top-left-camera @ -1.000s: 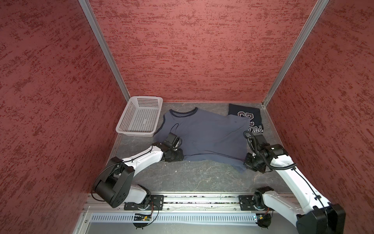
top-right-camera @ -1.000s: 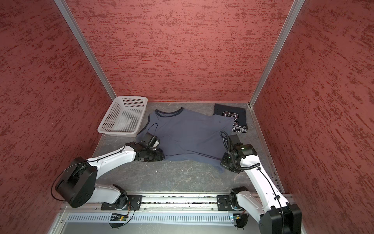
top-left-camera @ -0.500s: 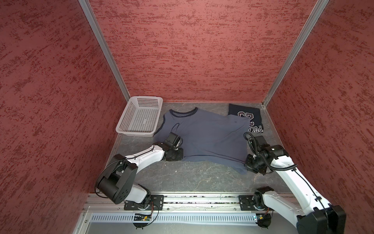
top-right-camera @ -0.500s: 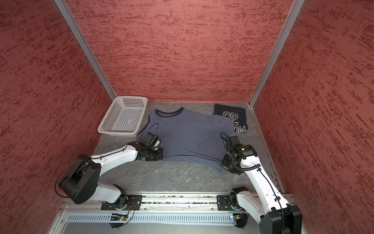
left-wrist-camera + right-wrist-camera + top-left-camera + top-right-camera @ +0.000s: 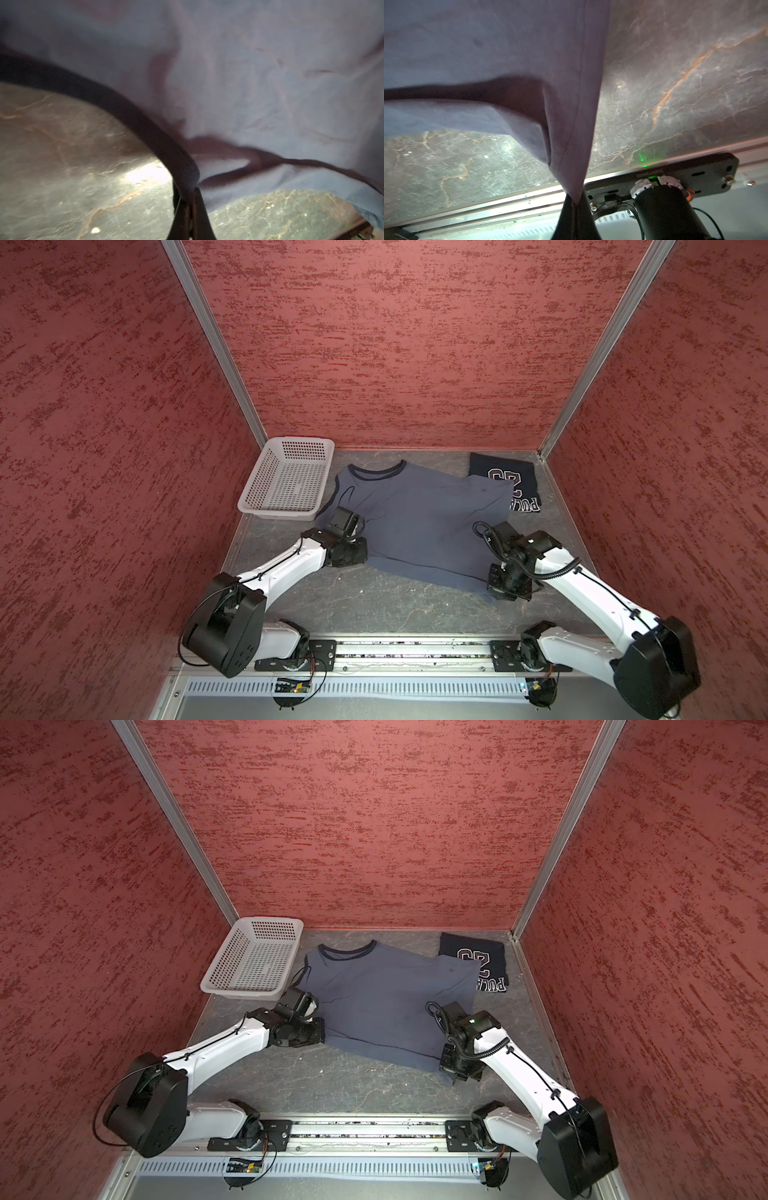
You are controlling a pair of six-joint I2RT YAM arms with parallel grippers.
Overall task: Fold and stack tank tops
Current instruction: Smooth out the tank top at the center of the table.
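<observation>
With the left gripper and right gripper both squeezed tight, pinching near corners of the blue-grey tank top, likely to lift and fold it over. Lying spread on the bench beyond them. Parked farther past the right gripper, already folded: the navy tank top.

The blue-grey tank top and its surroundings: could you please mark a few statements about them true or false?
1. The right gripper is shut on a corner of the blue-grey tank top. True.
2. The left gripper is shut on its dark-trimmed edge. True.
3. The dark navy tank top lies folded near the far right corner. True.
4. The blue-grey tank top is folded in half. False: it lies spread open on the table.
5. The white basket holds the dark navy tank top. False: they lie apart.
</observation>
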